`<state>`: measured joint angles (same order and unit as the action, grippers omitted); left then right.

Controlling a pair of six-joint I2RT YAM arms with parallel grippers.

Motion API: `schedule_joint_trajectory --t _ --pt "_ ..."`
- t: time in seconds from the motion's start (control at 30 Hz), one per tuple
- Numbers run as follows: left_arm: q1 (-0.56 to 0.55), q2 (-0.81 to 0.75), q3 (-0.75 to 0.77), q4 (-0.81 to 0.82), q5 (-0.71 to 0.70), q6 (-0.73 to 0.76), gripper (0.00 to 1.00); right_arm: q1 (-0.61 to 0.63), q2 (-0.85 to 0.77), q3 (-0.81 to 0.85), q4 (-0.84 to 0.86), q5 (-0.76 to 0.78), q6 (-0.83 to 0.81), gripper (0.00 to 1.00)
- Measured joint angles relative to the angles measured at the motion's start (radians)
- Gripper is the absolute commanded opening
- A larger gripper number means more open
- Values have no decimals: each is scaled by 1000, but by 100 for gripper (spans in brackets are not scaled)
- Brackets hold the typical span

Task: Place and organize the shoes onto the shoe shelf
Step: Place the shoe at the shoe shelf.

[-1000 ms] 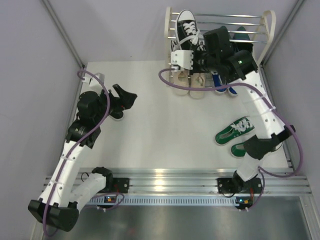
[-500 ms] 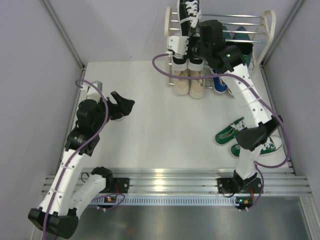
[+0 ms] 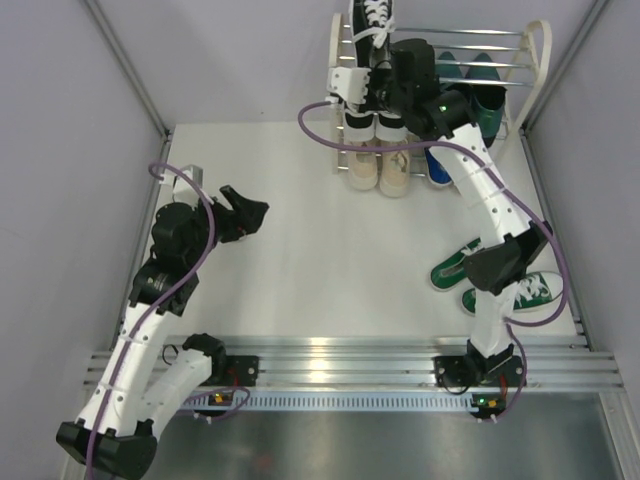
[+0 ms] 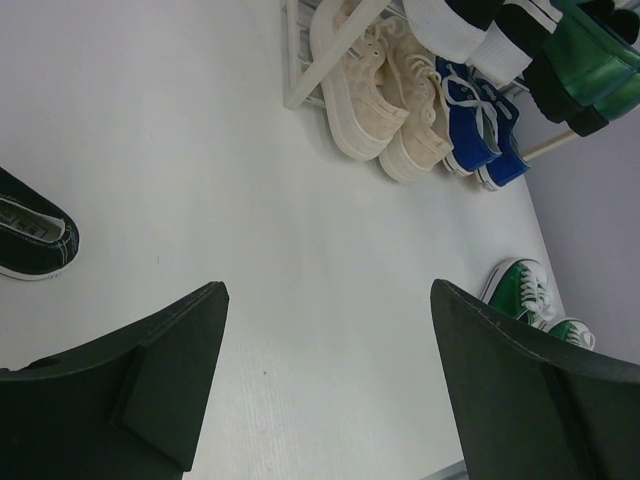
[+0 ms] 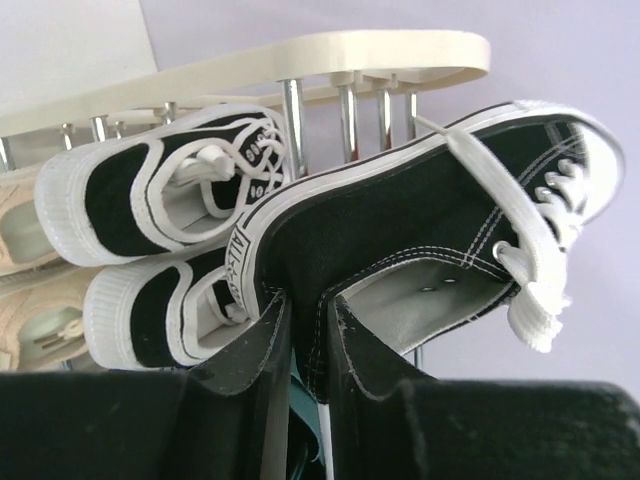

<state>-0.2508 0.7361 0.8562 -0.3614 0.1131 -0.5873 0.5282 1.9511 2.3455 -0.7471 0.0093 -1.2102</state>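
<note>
While my right fingers (image 5: 372, 365) are closed on one black-and-white sneaker (image 5: 430, 215), pinching its side wall near the heel with one finger inside the opening and one outside, the stock reads as follows.

Item, held sneaker: toe pointing away from the fingers, up by the chrome bars (image 5: 292, 120) of the shoe shelf (image 5: 330, 55); whether it rests on them I cannot tell. Probably light. The canvas upper is soft and apt to fold, the rubber sole stiff, and the loose lace (image 5: 525, 265) may snag a bar. Best hold: the firmer heel collar, as now.

Item, second black-and-white pair (image 5: 140, 190): shelved just left of the right fingers.

Item, beige lace-ups (image 4: 385, 90) and blue sneakers (image 4: 480, 125): far ahead of my left fingers (image 4: 160, 370), at the shelf's foot.

Item, green sneakers (image 4: 525, 295): on the desk (image 4: 250, 200), ahead and right of the left fingers.

Item, single black sneaker (image 4: 30, 240): on the desk, left of the left fingers, which stand wide apart and empty.
</note>
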Motion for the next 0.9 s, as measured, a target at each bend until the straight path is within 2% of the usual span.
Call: schedule_joint_trajectory --t 0.17,0.23,0.27,0.3,0.47,0.5,0.63,0.7,0.73,0.9 --pt "0 -6 0 0 -2 -11 88 -2 0 0 51 -5 2 24" --pt "0 -6 0 0 -2 -13 88 -4 0 0 75 -6 5 34" --pt "0 -6 0 0 -2 -16 88 -6 0 0 94 -6 3 47" --pt "0 -6 0 0 -3 -19 88 -8 0 0 115 -7 9 53" --pt "0 -5 0 -14 -32 -58 90 -18 -25 -25 192 -6 22 82" --pt "0 -4 0 -22 -48 -74 91 -20 -34 -35 202 -6 28 85" --pt "0 14 0 -76 -155 -150 98 -23 -79 -62 229 -15 65 90" --pt "1 37 0 -111 -222 -198 98 -23 -116 -77 230 -32 105 94" --pt "3 57 0 -133 -254 -224 97 -24 -139 -82 226 -45 131 99" --pt "82 185 -3 -193 -297 -304 95 -37 -296 -153 177 -153 262 99"
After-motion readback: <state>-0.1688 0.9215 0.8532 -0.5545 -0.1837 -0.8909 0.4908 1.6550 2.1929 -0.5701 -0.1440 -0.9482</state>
